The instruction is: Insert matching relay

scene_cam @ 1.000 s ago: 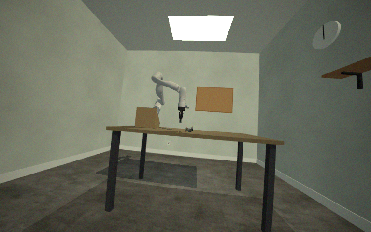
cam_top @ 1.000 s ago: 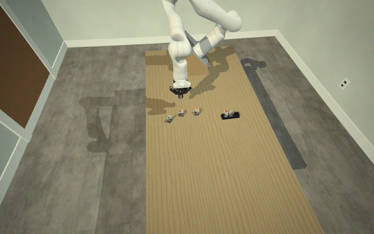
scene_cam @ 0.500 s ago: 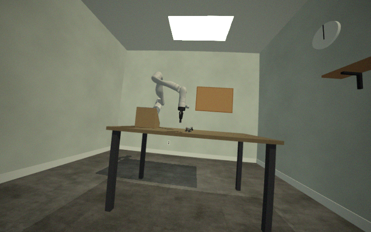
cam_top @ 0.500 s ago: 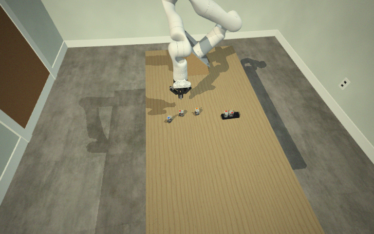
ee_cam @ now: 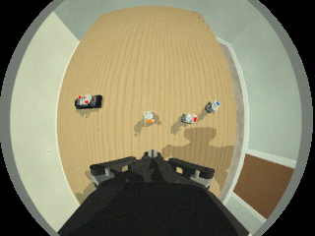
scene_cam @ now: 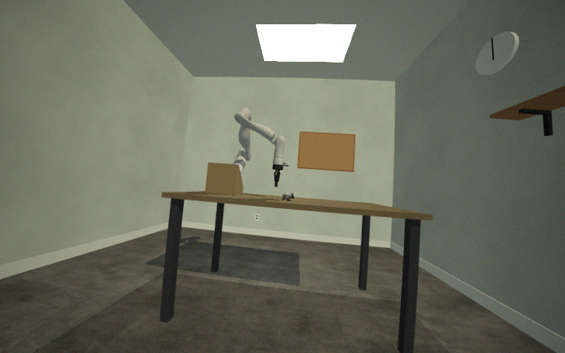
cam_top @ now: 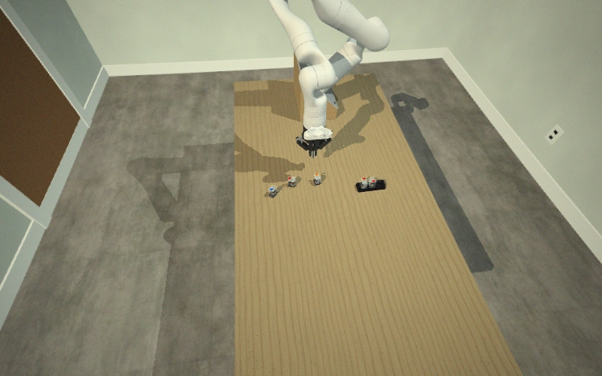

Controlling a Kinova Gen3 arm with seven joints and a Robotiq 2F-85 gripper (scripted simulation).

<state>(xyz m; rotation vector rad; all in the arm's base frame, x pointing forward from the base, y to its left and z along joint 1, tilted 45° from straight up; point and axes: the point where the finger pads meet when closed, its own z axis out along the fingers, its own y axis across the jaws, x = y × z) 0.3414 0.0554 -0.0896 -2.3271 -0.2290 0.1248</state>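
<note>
Pincer (cam_top: 313,153) pressed together, empty — hanging above the table (cam_top: 346,274), behind the orange-button relay (cam_top: 291,180).

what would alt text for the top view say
A white robot arm hangs its shut, empty end effector above a long wooden table. Below it sit three loose relays, buttons blue, red and orange, beside a black rack holding two red-buttoned relays.

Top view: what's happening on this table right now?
The arm's hand hangs shut and empty above the table. Three loose relays stand in a row: blue, red, orange. The black rack holds two red-buttoned relays, so the red one matches; none has been picked up.
</note>
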